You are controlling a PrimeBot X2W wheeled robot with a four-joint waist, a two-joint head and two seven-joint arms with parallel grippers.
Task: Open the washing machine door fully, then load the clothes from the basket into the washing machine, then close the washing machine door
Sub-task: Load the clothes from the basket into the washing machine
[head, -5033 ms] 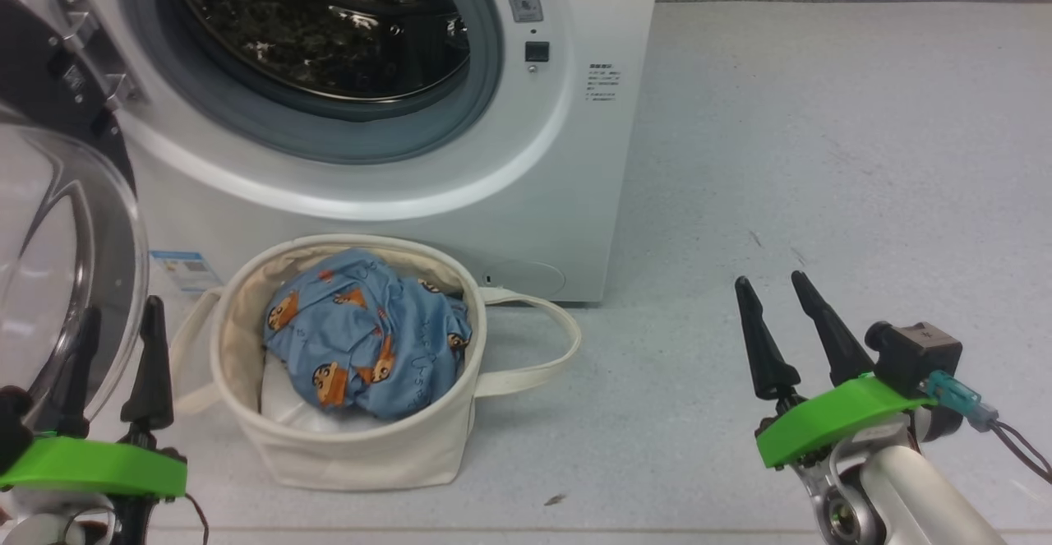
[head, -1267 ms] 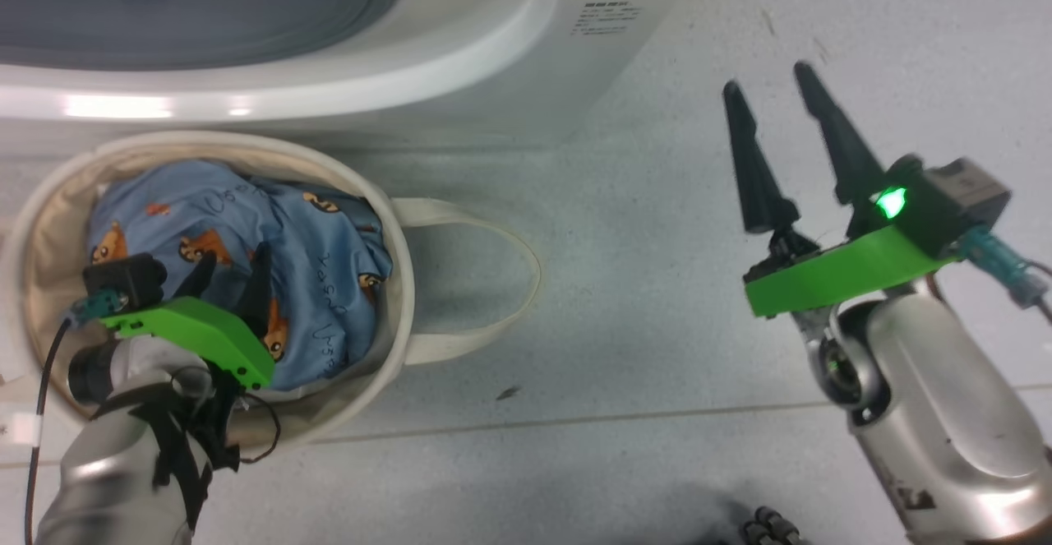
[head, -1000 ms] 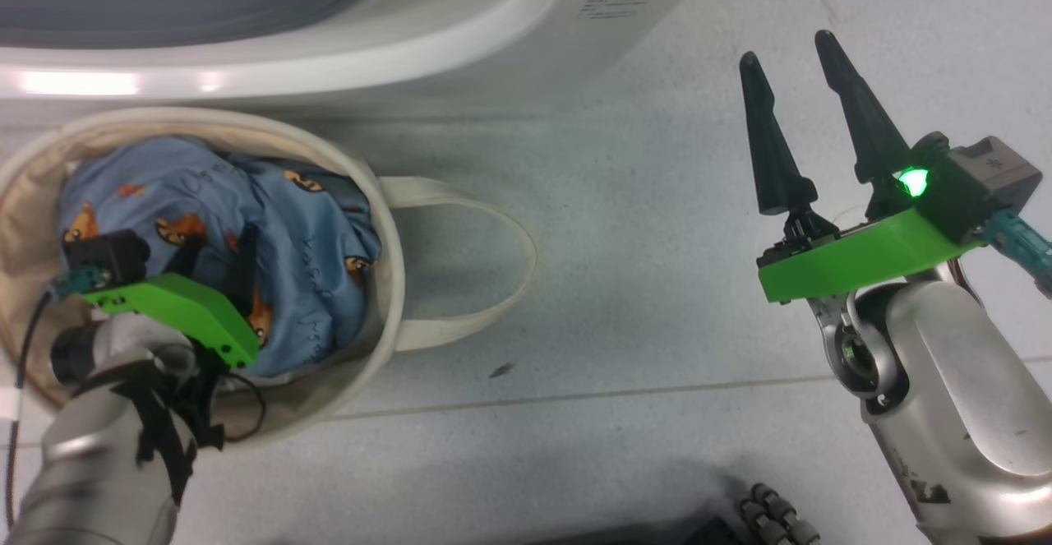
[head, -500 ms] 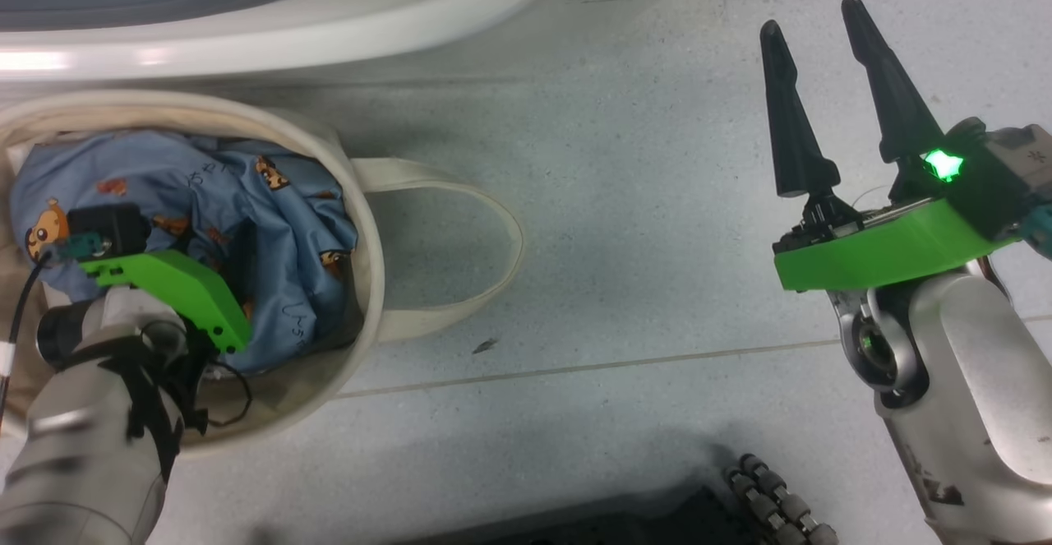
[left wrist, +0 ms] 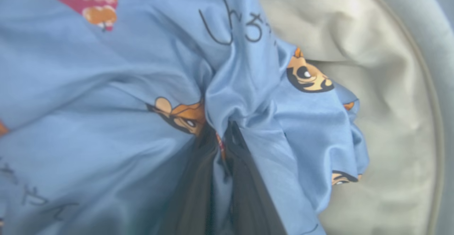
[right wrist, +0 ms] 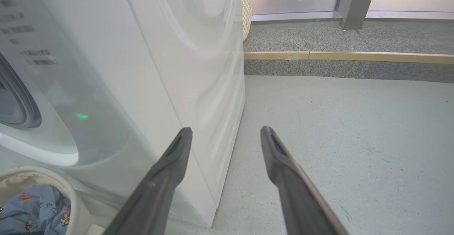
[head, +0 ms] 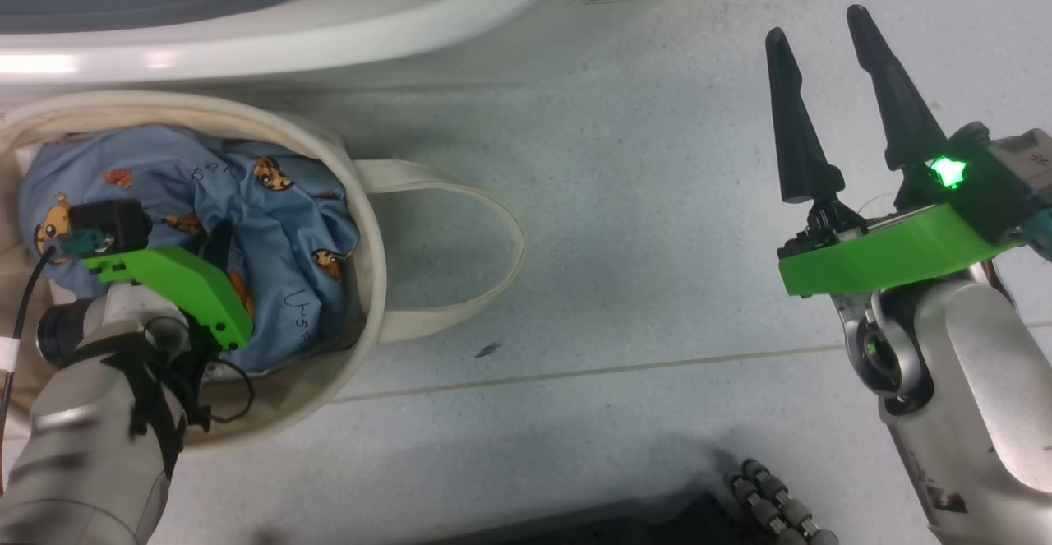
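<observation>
The left tool [left wrist: 220,132] is sunk into the light blue thin fabric printed with small orange-and-black cartoon figures [head: 271,216]. Its two dark fingers are pressed nearly together and pinch a raised fold of that cloth between their tips. The clothes lie bunched all around the tool, inside the round cream-white canvas basket [head: 374,282], whose wall curves just beyond the fingers. The big white front-loading washing machine [head: 460,11] stands ahead of this tool, past the basket's far rim.

The step in hand looks like the grasp. The pinch seems to catch only a narrow ridge of thin fabric, so a slow, straight rise would be wise, watching that the fold does not slide out from between the fingers. The rest of the garment will trail below, so the tool should rise well above the rim before swinging forward, or the hem may snag the rim and drag the light basket along. One long loop handle [head: 493,224] lies on the floor to the tool's right, clear of its path.

The right tool [head: 815,23] hangs over the pale grey floor [head: 641,200], fingers spread wide and pinching nothing, with the machine's corner ahead to its left.
</observation>
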